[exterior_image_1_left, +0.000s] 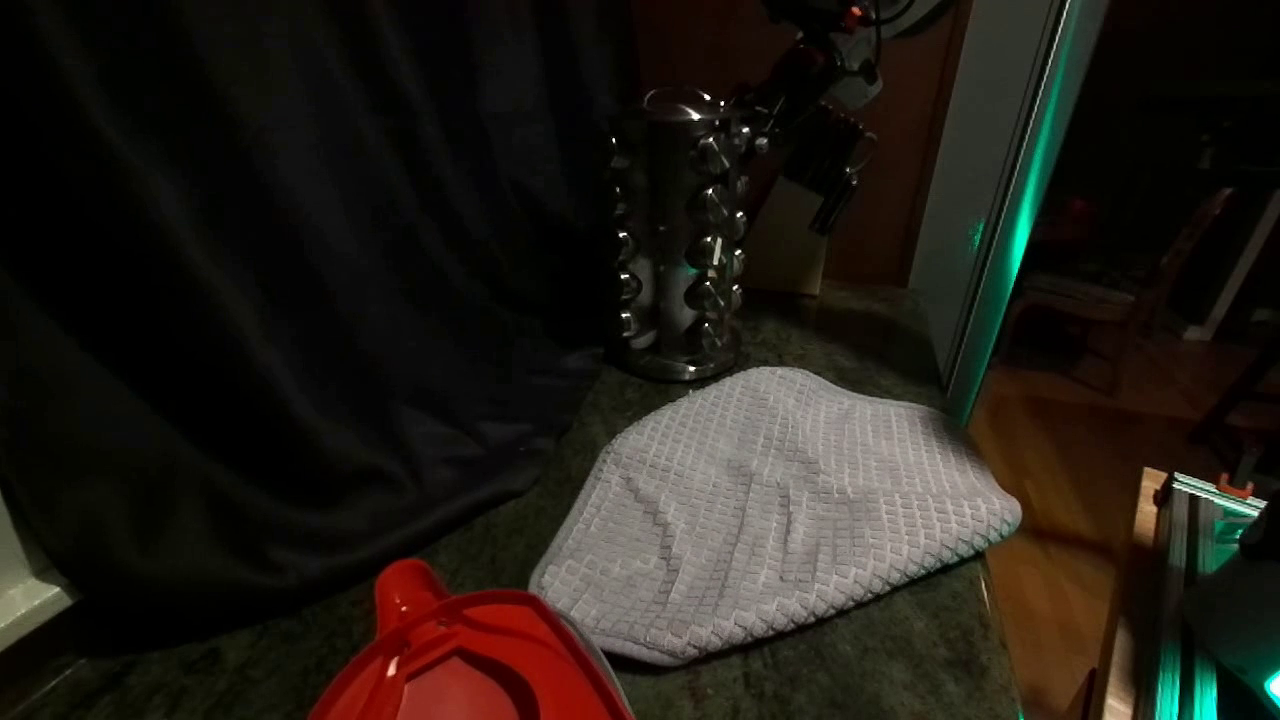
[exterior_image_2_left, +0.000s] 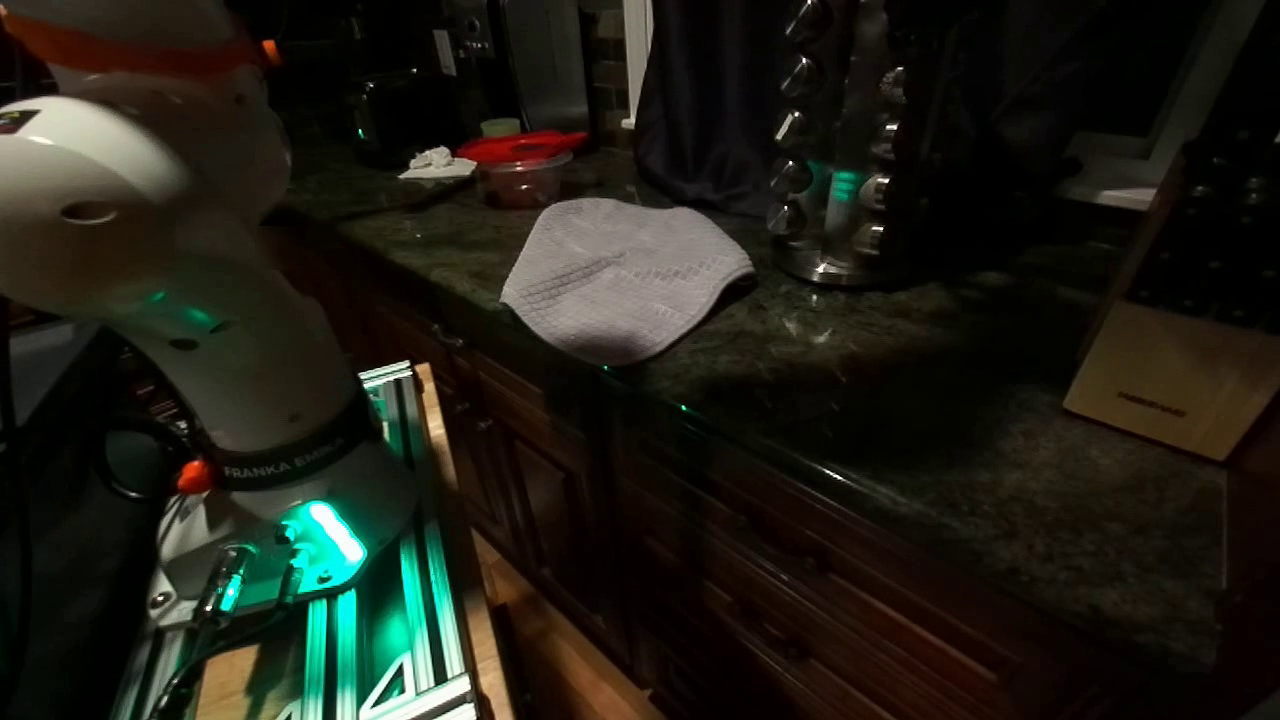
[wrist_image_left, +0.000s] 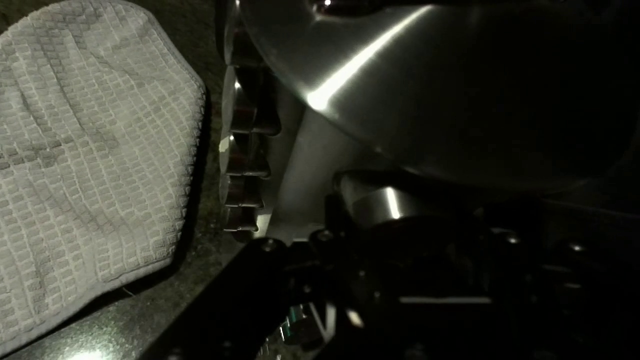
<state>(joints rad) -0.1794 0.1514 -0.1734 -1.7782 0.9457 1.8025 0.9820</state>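
Note:
A tall metal spice rack (exterior_image_1_left: 672, 215) holds columns of metal-lidded jars on the dark counter. It also shows in an exterior view (exterior_image_2_left: 845, 130), and its shiny round top fills the upper wrist view (wrist_image_left: 400, 115). My black gripper (exterior_image_1_left: 760, 120) is at the rack's upper side. In the wrist view the gripper's fingers (wrist_image_left: 417, 215) lie on both sides of a metal-lidded jar (wrist_image_left: 375, 206) just below the rack top. It is too dark to see whether they press on it. A light textured cloth (exterior_image_1_left: 780, 500) lies beside the rack; it also shows in the wrist view (wrist_image_left: 95, 150).
A wooden knife block (exterior_image_2_left: 1160, 390) stands on the counter beyond the rack. A red-lidded container (exterior_image_2_left: 525, 160) stands past the cloth; its red lid shows close in an exterior view (exterior_image_1_left: 480, 665). A black curtain (exterior_image_1_left: 300, 300) hangs behind the counter. The cloth reaches the counter's edge.

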